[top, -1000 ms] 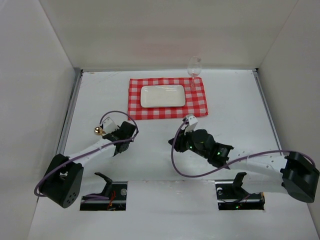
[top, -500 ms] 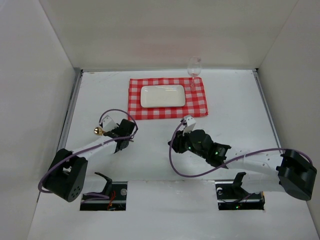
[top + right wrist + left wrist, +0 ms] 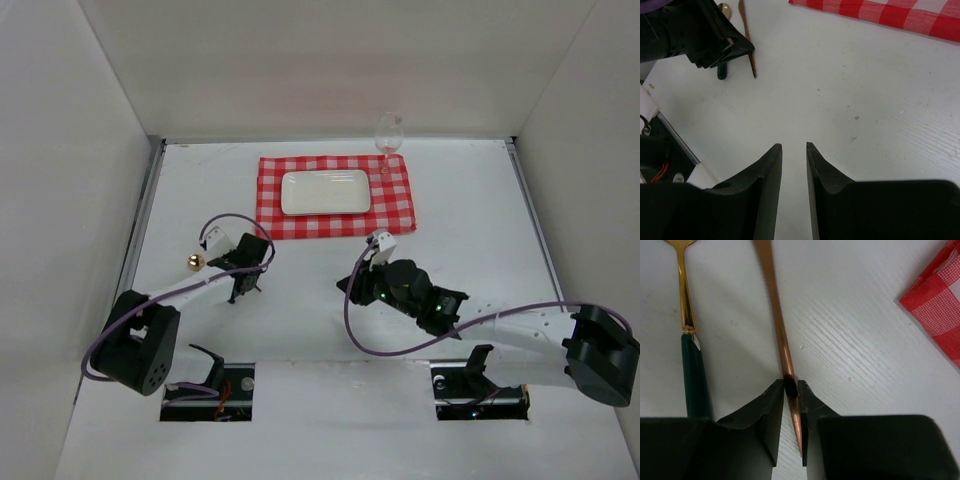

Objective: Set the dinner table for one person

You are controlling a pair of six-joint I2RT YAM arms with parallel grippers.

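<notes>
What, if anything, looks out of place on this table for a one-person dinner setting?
The cutlery. A copper utensil and a green-handled gold utensil lie on the bare table, left of the checked cloth and plate, not beside the plate. The left gripper pinches the copper one's handle. The glass stands upright.

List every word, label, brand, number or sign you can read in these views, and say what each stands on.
No text can be read in any view.
The white plate, checked cloth, wine glass, copper-coloured utensil, green-handled utensil and dinner table show no print or marking.
</notes>
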